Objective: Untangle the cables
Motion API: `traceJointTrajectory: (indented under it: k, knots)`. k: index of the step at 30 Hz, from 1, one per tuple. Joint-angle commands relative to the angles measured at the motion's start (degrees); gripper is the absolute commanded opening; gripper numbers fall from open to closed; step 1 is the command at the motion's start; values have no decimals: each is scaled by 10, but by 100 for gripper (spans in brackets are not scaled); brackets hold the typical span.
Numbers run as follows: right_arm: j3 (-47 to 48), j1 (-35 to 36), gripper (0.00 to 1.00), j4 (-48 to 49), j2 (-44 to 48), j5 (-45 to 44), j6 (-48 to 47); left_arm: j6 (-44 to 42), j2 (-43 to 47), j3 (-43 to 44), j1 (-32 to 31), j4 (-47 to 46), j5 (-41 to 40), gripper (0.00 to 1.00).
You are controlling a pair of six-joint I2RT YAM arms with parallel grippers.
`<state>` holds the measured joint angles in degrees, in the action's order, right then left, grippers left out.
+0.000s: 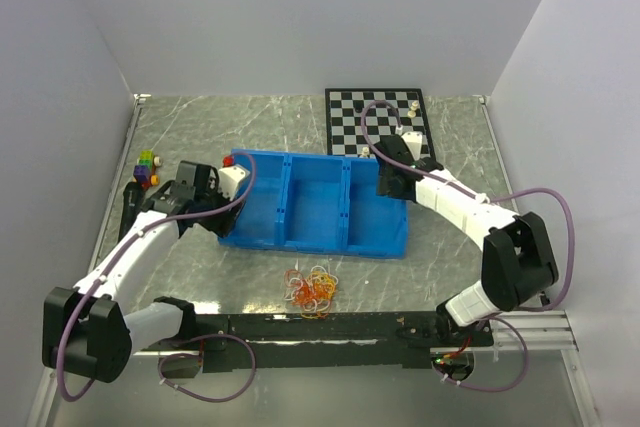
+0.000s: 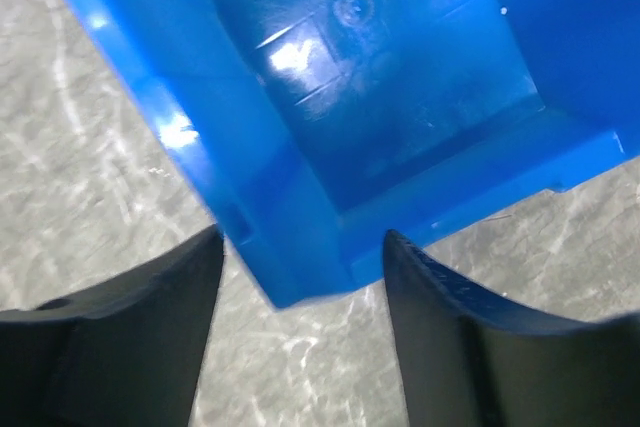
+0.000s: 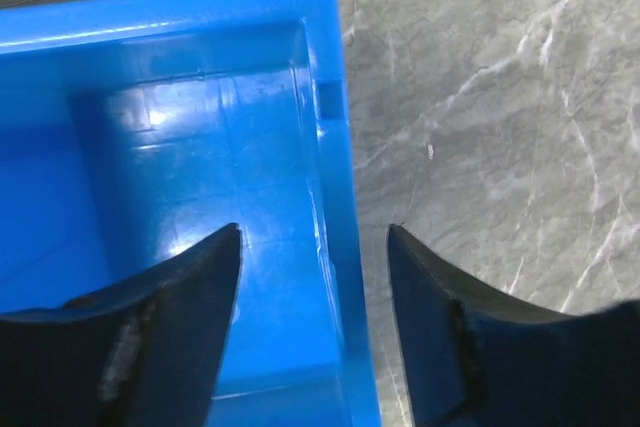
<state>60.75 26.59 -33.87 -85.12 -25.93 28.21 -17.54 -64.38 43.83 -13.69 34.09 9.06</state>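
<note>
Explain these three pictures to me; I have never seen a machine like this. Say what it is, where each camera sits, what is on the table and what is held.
A left arm and a right arm, both robotic, are bolted at the near edge of a table. The wide picture comes from a fixed camera above and behind them. The other two come from a camera on each wrist, so the dark shapes at the bottom are that arm's own pincer. On the table lie a blue bin with three compartments, a chessboard with a few pieces, some coloured toy blocks and, near the front, a small clump of orange, yellow and white cables. The left pincer is open astride a corner at the bin's left end; the right pincer is open astride its right wall. Neither holds anything; the cables lie untouched.
</note>
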Motion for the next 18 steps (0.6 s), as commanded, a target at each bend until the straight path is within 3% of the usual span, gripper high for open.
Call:
traceJointTrajectory:
  k: [1,5,12,18]
  knots:
    - [25,1,71,-16,89,-20,5,-6,5,83,-1,23,-22,74]
    - [51,12,77,-33,174,9,2,-12,21,159,-1,83,-14,99]
    - [-17,123,77,-39,303,73,32,-42,78,245,-26,235,142,97]
    - [-199,236,67,48,367,219,122,0,93,173,-212,193,123,96]
